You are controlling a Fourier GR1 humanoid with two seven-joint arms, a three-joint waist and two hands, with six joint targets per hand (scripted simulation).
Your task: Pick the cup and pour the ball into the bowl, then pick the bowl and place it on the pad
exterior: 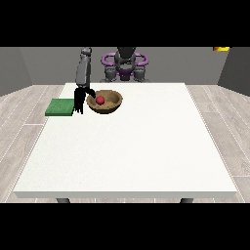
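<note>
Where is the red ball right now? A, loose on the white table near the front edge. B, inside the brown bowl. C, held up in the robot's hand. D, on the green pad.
B: the red ball sits inside the brown bowl, which rests on the white table just right of the green pad, with the hand at the view's left at the bowl's near rim.

– Where does the front view stand?
– Across the white table (127, 146) from the robot (125, 63), facing it – raised, looking down.
– How near?
– Far back: the whole tabletop shows, the robot small at the top.
</note>
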